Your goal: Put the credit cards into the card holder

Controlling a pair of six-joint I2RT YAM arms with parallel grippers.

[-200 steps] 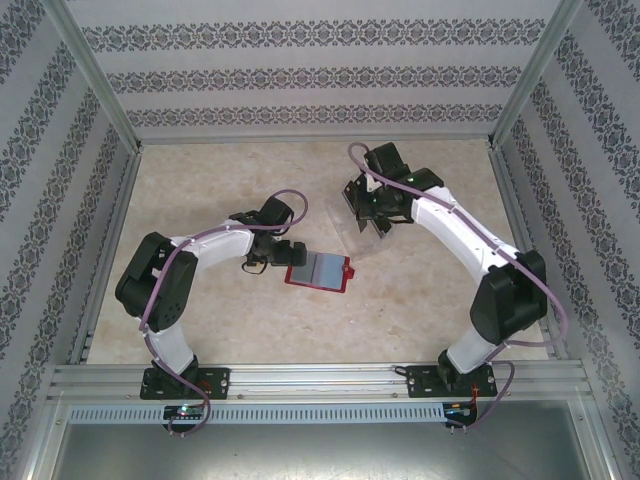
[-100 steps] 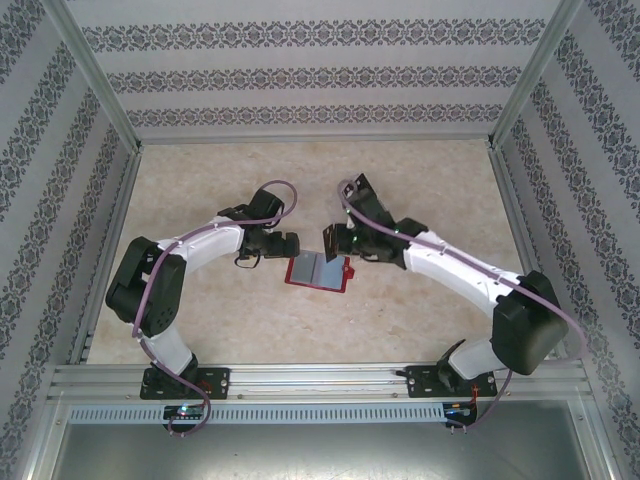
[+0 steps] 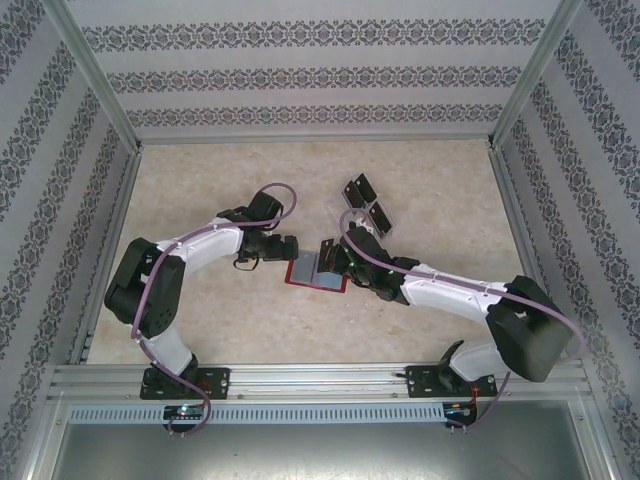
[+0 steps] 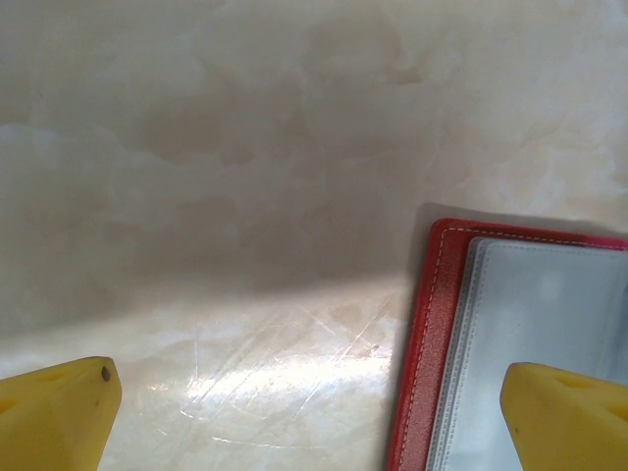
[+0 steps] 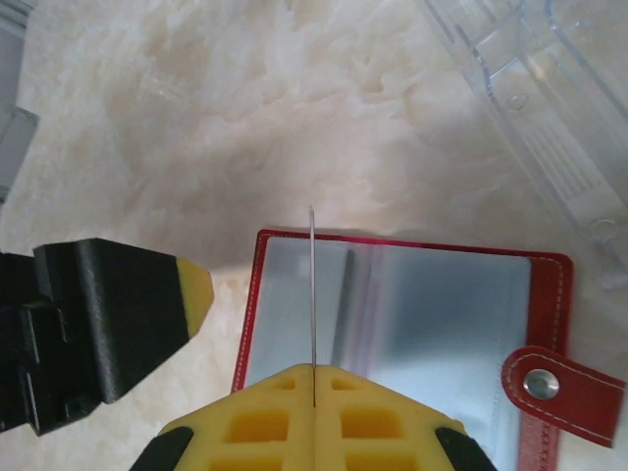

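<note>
Marble-look table is the biggest thing here. The clear plastic rack sits at about 1 o'clock from the red wallet, just beside it, with dark cards in it. The wallet lies open and flat mid-table, grey pockets up. Its snap tab is at 4 o'clock in my right wrist view. My left gripper hangs at the wallet's 9 o'clock edge, jaws wide, holding nothing. My right gripper is clamped on one thin card, standing on edge over the wallet's right pocket.
</note>
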